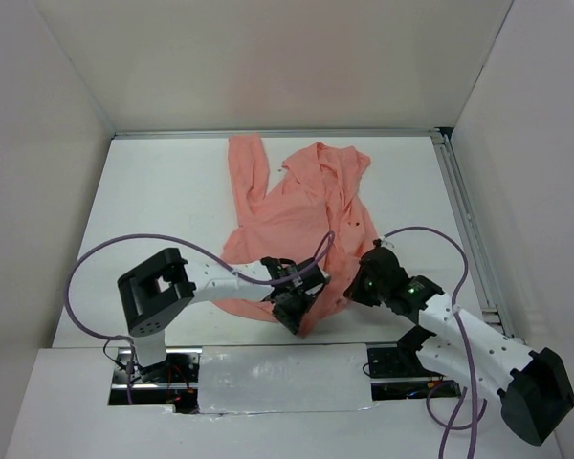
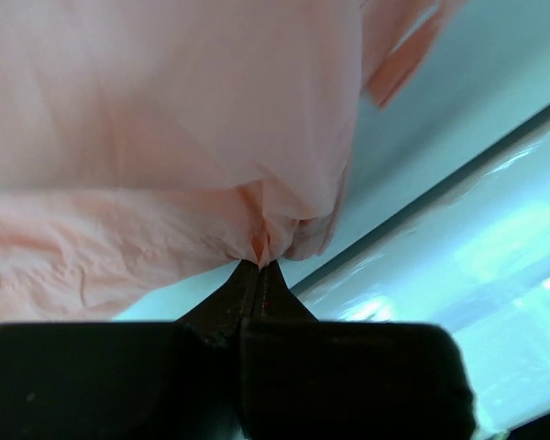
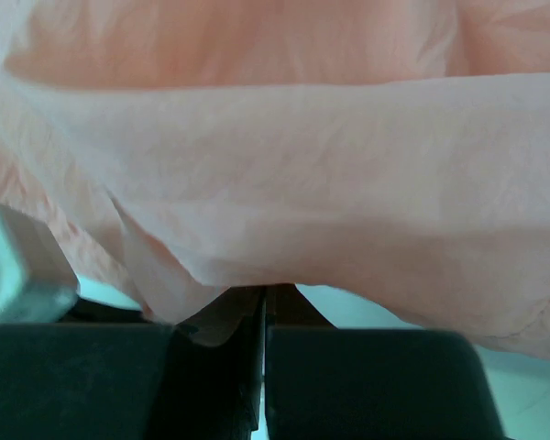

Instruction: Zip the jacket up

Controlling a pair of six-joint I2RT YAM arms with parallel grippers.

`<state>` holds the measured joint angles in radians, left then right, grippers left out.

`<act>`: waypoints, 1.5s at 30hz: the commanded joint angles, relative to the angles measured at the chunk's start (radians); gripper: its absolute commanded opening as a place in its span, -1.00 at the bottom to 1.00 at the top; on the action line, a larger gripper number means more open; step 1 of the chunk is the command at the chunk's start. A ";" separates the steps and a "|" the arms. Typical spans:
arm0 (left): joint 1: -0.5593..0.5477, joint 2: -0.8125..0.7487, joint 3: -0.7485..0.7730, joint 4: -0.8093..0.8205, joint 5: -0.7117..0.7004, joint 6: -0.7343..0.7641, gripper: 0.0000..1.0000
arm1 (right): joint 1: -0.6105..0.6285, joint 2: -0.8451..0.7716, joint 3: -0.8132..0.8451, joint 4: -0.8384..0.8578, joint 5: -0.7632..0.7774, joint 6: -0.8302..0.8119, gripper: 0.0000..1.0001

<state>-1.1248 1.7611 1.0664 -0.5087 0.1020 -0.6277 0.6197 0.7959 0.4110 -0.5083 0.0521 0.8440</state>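
Note:
The salmon-pink jacket point(image 1: 301, 206) lies wrinkled on the white table, sleeves toward the back, its lower hem pulled toward the near edge. My left gripper point(image 1: 301, 316) is shut on a pinch of the jacket's hem; the left wrist view shows the fabric point(image 2: 165, 137) caught at the joined fingertips of the left gripper point(image 2: 261, 263). My right gripper point(image 1: 356, 279) is at the jacket's right edge, shut on the fabric point(image 3: 302, 183), whose fold covers the fingertips of the right gripper point(image 3: 264, 291). No zipper shows.
The white table point(image 1: 163, 201) is walled by white panels at the back and sides. A metal rail point(image 1: 464, 215) runs along the right edge. Purple cables point(image 1: 105, 253) loop over both arms. The near table edge point(image 1: 268, 359) lies just below the left gripper.

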 commanded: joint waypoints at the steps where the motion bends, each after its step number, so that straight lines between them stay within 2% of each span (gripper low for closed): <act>1: -0.003 0.109 0.088 0.075 0.055 0.033 -1.00 | -0.043 0.044 0.002 0.050 0.032 0.024 -1.00; 5: 0.052 0.233 0.233 0.024 0.037 0.014 -1.00 | -0.098 0.147 0.038 0.096 0.067 0.010 -1.00; 10: 0.259 0.300 0.335 0.041 0.119 0.000 -1.00 | -0.259 0.403 0.142 0.226 0.062 -0.058 -1.00; 12: 0.327 0.328 0.372 0.055 0.126 0.011 -1.00 | -0.308 0.536 0.222 0.298 0.036 -0.091 -1.00; 16: 0.431 0.402 0.562 0.026 0.119 0.062 -1.00 | -0.333 0.744 0.449 0.392 -0.014 -0.147 -1.00; 20: 0.536 0.396 0.688 -0.011 0.131 0.083 -1.00 | -0.319 0.870 0.613 0.419 0.008 -0.174 -1.00; 23: 0.585 0.292 0.682 -0.030 0.134 0.089 -1.00 | -0.311 0.855 0.650 0.370 0.026 -0.169 -1.00; 24: 0.585 0.246 0.632 -0.024 0.105 0.091 -1.00 | -0.310 0.844 0.646 0.363 0.034 -0.161 -1.00; 26: 0.562 0.035 0.521 0.001 0.082 0.092 -1.00 | -0.308 0.832 0.637 0.334 0.048 -0.148 -1.00; 27: 0.550 0.034 0.474 0.001 0.074 0.089 -1.00 | -0.308 0.830 0.634 0.326 0.051 -0.146 -1.00; 28: 0.533 -0.068 0.434 0.013 0.067 0.076 -1.00 | -0.305 0.826 0.617 0.326 0.054 -0.143 -1.00; 31: 0.430 -0.226 0.262 0.021 0.007 0.021 -1.00 | -0.295 0.812 0.585 0.340 0.051 -0.140 -1.00; 34: 0.324 -0.297 0.127 -0.010 -0.004 -0.084 -1.00 | -0.291 0.816 0.581 0.335 0.045 -0.128 -1.00; 38: 0.215 -0.292 -0.002 -0.002 0.024 -0.188 -1.00 | -0.284 0.821 0.569 0.341 0.052 -0.123 -1.00; 43: 0.177 -0.137 -0.002 -0.051 0.062 -0.254 -0.99 | -0.282 0.822 0.569 0.341 0.042 -0.117 -1.00; 44: 0.174 -0.121 0.013 -0.072 0.059 -0.257 -0.92 | -0.281 0.819 0.566 0.344 0.037 -0.120 -1.00; 45: 0.174 -0.105 0.038 -0.108 0.042 -0.270 -0.60 | -0.279 0.816 0.566 0.344 0.034 -0.120 -1.00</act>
<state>-0.9455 1.6394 1.0500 -0.5434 0.1402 -0.8242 0.3286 1.6531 0.9882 -0.1799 0.0780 0.7174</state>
